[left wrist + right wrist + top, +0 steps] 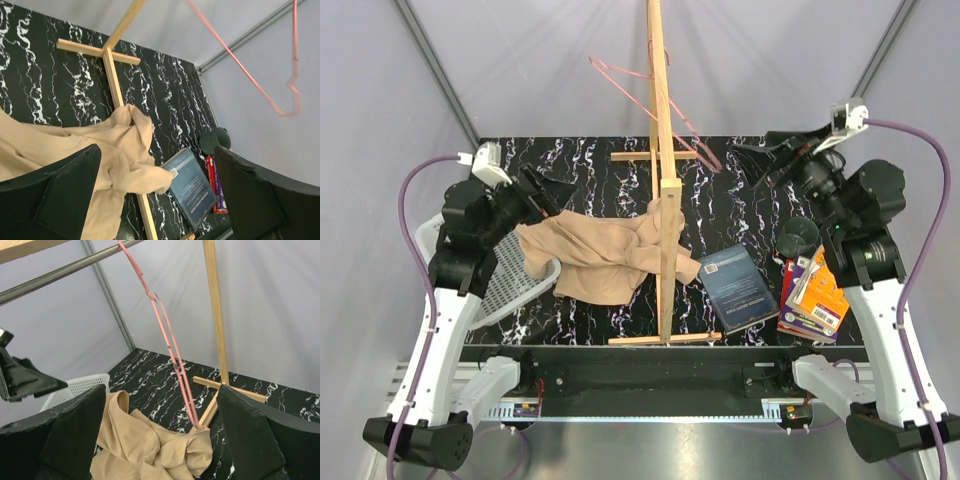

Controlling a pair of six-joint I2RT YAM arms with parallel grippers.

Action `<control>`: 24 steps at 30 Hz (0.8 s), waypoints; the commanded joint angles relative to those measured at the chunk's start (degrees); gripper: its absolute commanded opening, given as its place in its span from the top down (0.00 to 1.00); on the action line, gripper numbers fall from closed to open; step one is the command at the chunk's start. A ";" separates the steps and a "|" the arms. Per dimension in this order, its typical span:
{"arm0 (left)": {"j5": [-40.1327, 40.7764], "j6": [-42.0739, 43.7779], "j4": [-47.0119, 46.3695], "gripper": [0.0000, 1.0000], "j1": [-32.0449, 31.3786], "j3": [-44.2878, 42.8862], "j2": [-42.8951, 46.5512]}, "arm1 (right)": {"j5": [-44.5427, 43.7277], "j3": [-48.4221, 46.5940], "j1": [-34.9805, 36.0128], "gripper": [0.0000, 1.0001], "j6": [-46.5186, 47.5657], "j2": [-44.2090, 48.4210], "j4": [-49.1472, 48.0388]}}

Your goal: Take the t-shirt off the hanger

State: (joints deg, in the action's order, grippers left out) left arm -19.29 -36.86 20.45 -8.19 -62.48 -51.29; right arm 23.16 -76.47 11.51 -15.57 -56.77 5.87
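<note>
Left jaws and right jaws both stand wide open and empty, the t-shirt (600, 260) crumpled on the surface (580, 165), the hanger (233, 57) hanging by the wooden stand (665, 200).

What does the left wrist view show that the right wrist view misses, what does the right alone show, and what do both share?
Only the left wrist view shows the blue book, the dark round container near it and an edge of the colourful books. Only the right wrist view shows the white basket. Both show the tan t-shirt crumpled on the black marbled table, the bare pink hanger and the wooden stand.
</note>
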 commanded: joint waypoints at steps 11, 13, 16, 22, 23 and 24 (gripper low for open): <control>30.75 1.71 9.52 0.01 -22.47 6.93 -6.88 | -12.35 25.90 -0.17 0.00 -16.94 15.20 8.98; 33.34 -2.13 9.35 0.01 -24.59 7.54 -12.33 | -9.29 28.29 -0.26 0.00 -17.12 15.81 9.07; 37.03 -6.99 7.69 0.01 -27.39 7.63 -18.99 | -6.03 31.46 -0.26 0.00 -17.82 15.90 9.34; 39.06 -16.47 4.60 0.01 -29.17 6.31 -29.64 | -6.72 35.77 -0.26 0.00 -23.35 18.53 10.13; 39.67 -18.05 4.51 0.01 -29.26 6.66 -30.18 | -7.68 36.64 -0.34 0.00 -24.49 18.89 10.48; 39.94 -21.03 3.64 0.01 -29.34 7.19 -30.71 | -9.86 36.83 -0.26 0.00 -25.46 18.98 11.09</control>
State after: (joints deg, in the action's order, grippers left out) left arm 15.35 -48.07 28.25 -37.21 -54.89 -80.40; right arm 15.68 -40.75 11.49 -35.62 -40.07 17.32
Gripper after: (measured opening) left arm 0.987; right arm 0.994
